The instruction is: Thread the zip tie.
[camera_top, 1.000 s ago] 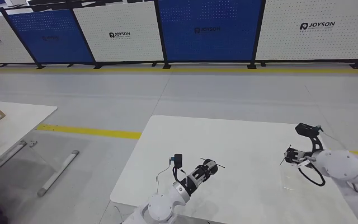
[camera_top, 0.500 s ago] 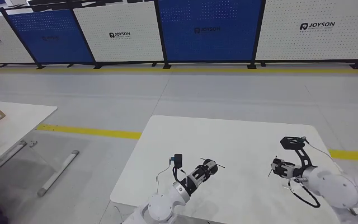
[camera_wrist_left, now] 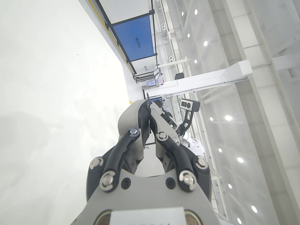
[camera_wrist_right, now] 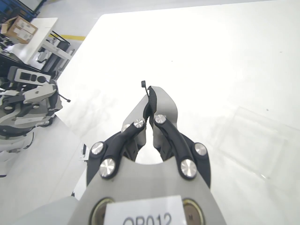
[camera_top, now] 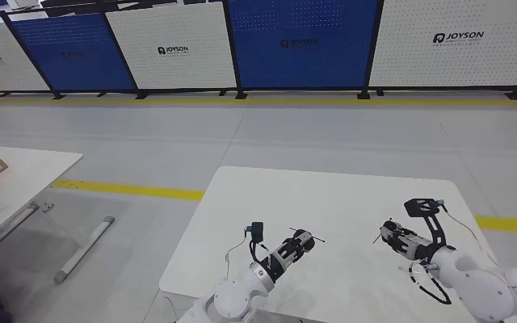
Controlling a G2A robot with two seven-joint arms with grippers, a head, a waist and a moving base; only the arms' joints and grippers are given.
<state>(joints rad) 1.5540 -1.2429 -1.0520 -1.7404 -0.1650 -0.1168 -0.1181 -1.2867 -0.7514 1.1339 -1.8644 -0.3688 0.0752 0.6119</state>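
Over the near part of the white table (camera_top: 323,194), my left gripper (camera_top: 304,239) (camera_wrist_left: 149,110) is shut on a thin black zip tie (camera_top: 317,238) that sticks out on both sides of its fingers. To its right, my right gripper (camera_top: 390,232) (camera_wrist_right: 149,95) is shut on another black zip tie (camera_wrist_right: 143,84), whose square head pokes past the fingertips. The two grippers face each other with a gap of bare table between them. In the right wrist view the left gripper (camera_wrist_right: 55,98) sits off to the side, its tie (camera_wrist_right: 65,99) pointing toward the right one.
A clear plastic tray (camera_wrist_right: 253,139) lies flat on the table beside the right gripper. The table's near edge runs close under both arms. A second white table (camera_top: 32,174) stands far left, with blue and white panels behind.
My right arm has swung left over the table, bringing its zip tie closer to the left gripper. The left arm has stayed still.
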